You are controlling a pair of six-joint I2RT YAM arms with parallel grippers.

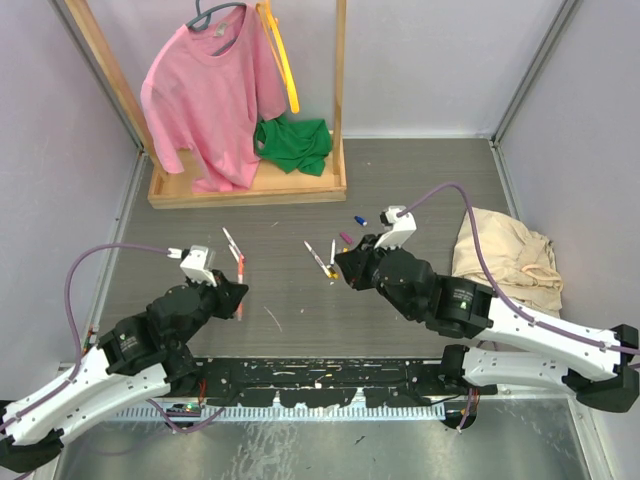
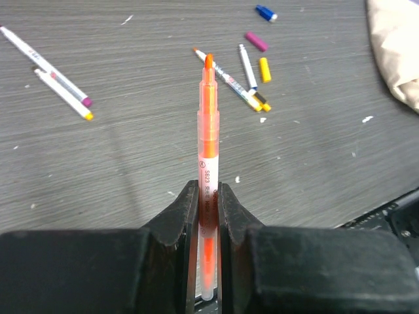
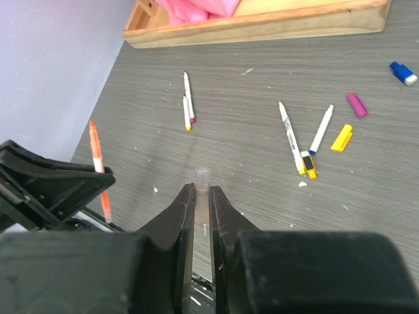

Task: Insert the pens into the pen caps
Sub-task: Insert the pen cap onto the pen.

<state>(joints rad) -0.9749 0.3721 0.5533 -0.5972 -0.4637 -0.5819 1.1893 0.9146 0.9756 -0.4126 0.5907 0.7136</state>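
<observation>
**A:** On our left, the left hand (image 2: 207,190) is pinching the orange pen (image 2: 208,118) low on its barrel. The coloured tip sticks out to one side of the fingers, and the pen is lifted off the desk (image 2: 131,170).

**B:** And between our two arms?

**A:** Two loose pens (image 2: 46,65) lie side by side on the desk beyond that hand. A small cluster of pens (image 3: 289,134) lies nearer the right one.

**B:** Then our right hand (image 3: 202,193) is clamped on a short pale cap (image 3: 203,175), whose open end pokes out past the fingertips.

**A:** Further right, a yellow cap (image 3: 341,139), a magenta cap (image 3: 357,104) and a blue cap (image 3: 402,73) lie on the desk.

**B:** So what does the joining turn on?

**A:** The pen sits to the left of the cap, with our two hands well apart. The pen lies crosswise in its own hand. From above, both hands point mostly inward and only slightly forward, but we judge that tip and mouth do not face each other yet. One wrist must turn until the two axes share a line, and then we can close the gap along it.
</observation>
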